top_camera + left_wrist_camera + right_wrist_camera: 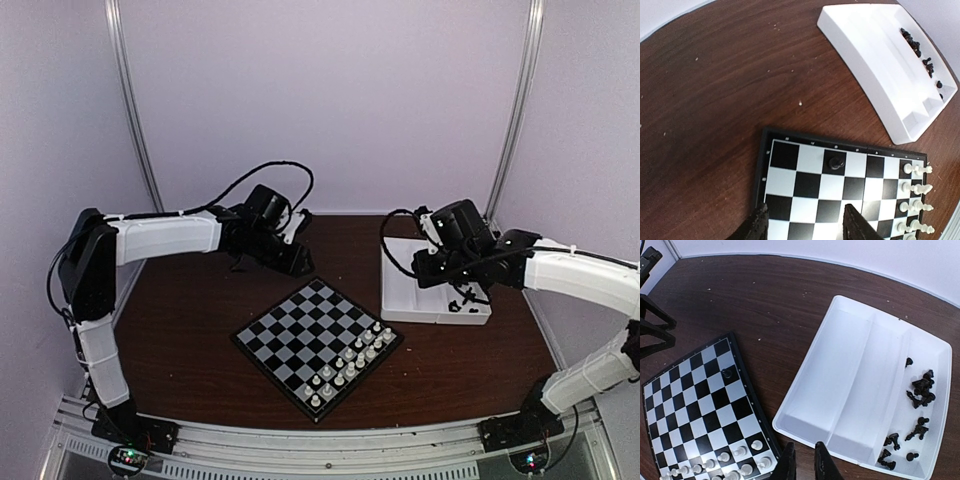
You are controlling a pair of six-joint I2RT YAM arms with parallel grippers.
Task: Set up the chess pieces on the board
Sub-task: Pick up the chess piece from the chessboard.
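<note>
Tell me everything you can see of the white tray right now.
The white tray looks like smooth moulded plastic, rectangular, split lengthwise into three troughs. It lies flat on the brown table, right of the board with a gap between. Black chess pieces lie jumbled in the trough farthest from the board; the other two hold nothing.

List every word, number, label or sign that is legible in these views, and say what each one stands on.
No text can be read in any view.
board: tiny pale marks along its black frame, perhaps square coordinates, too small to read.
white tray: no label or brand shows.
</note>
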